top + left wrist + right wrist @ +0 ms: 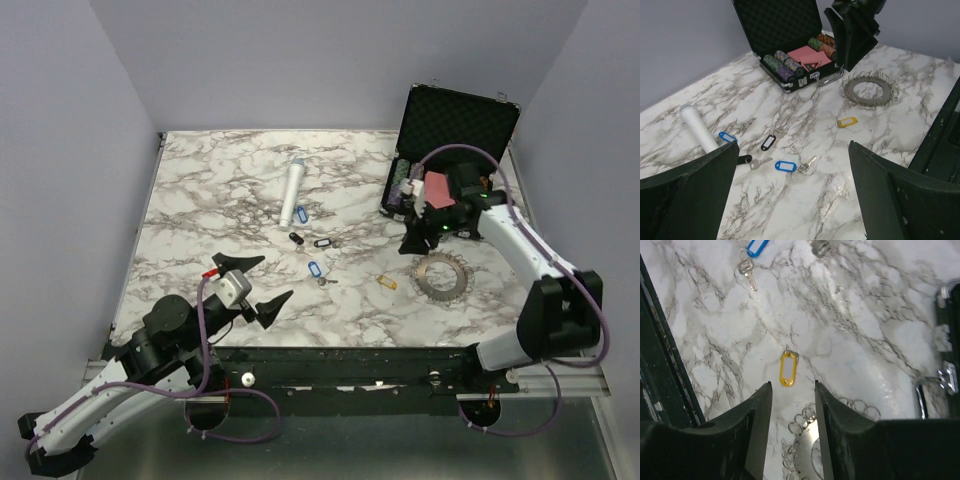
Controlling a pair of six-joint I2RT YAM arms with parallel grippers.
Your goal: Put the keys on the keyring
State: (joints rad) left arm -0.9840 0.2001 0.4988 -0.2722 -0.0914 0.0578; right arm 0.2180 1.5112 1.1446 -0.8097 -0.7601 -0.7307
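Right gripper point(792, 390) fingers fill the foreground of its wrist view, parted with nothing between them, poised over the keyring's point(802, 437) looped fringe. Just past the tips lies the yellow key point(788, 368), beside the ring but not touching it. Further keys, a blue key point(316, 270) and a black key point(322, 242) among them, are scattered mid-table, well apart from the ring. Left gripper point(794, 150) hangs wide open and empty over the near left of the table point(200, 200). The likely step is picking up the yellow key: come down across the tag's width, low enough to catch the flat plastic, clear of the fringe. Whether the tag's small loop is open I cannot tell, so threading may need the left gripper pinning the ring.
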